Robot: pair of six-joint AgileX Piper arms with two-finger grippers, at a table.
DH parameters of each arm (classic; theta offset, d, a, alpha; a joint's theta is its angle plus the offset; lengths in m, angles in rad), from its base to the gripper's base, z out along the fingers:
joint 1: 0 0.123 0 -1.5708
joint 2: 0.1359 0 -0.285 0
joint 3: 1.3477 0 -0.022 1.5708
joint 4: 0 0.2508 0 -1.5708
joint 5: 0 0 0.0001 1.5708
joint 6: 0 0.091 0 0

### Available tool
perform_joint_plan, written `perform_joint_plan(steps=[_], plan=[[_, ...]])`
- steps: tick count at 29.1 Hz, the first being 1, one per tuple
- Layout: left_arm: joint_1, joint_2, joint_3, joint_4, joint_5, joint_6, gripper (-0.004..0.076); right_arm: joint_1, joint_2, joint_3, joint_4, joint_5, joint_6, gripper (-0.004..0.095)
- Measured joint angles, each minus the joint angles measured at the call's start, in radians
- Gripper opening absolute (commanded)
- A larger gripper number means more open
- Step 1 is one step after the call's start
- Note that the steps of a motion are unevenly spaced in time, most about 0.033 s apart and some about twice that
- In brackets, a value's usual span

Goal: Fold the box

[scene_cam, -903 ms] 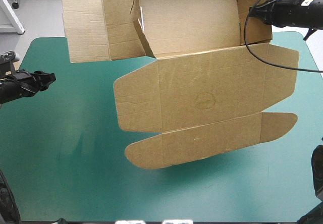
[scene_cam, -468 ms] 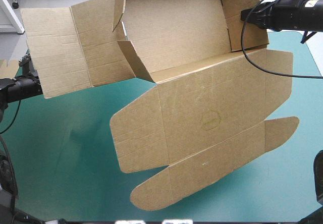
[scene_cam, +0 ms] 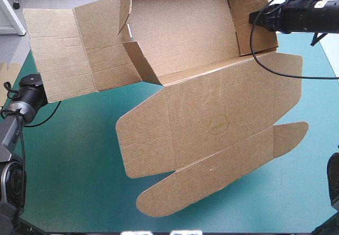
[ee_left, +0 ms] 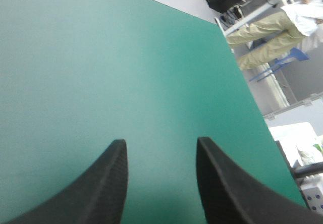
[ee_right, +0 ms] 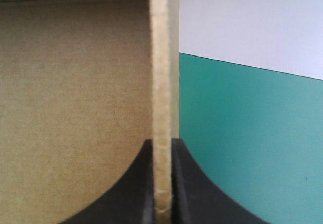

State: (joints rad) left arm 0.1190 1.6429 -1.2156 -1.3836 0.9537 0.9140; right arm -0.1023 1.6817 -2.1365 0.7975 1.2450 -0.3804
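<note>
Your right gripper (ee_right: pixel 162 143), black-finned, is pinched on the right wall of the brown cut-board box (scene_cam: pixel 212 113), which hangs over the far side of the teal-green table cover (scene_cam: pixel 79 155). Bring the spread, empty left gripper (ee_left: pixel 159 141) to the loose left flap before lowering.

The box (scene_cam: pixel 212 113) is showing as matt brown corrugated board, creased and faintly ribbed, its cut edge looking pale and rough. The teal-green cover (scene_cam: pixel 69 155) is looking smooth, catching a soft sheen. The left gripper (ee_left: pixel 160 146) is showing black fingers (ee_left: pixel 108 183), smooth and matt.
</note>
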Motion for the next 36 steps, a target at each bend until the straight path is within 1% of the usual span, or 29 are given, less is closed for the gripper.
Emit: perform_joint_plan(steps=[4,9,15,20,30,33,36], plan=[[-0.024,0.000,-0.042,-0.026,0.057,0.005,0.0314,0.016,0.022,0.000,-0.059,-0.001,0.001,-0.0013],[-0.025,0.001,-0.128,-0.112,0.124,0.002,0.0306,0.047,0.050,0.001,-0.110,-0.002,0.004,-0.0013],[-0.025,0.001,-0.247,-0.123,0.234,-0.040,0.0306,0.076,0.076,0.002,-0.188,-0.041,0.023,-0.0013],[-0.025,0.001,-0.296,-0.100,0.251,-0.078,0.0304,0.076,0.112,0.003,-0.206,-0.069,0.036,-0.0013],[-0.047,0.001,-0.308,-0.076,0.253,-0.102,0.0303,0.076,0.132,0.004,-0.216,-0.108,0.062,-0.0011],[-0.069,0.001,-0.317,-0.079,0.249,-0.106,0.0303,0.080,0.132,0.004,-0.247,-0.116,0.091,-0.0011],[-0.086,0.001,-0.317,-0.086,0.226,-0.106,0.0303,0.099,0.133,0.004,-0.314,-0.122,0.116,-0.0011]])
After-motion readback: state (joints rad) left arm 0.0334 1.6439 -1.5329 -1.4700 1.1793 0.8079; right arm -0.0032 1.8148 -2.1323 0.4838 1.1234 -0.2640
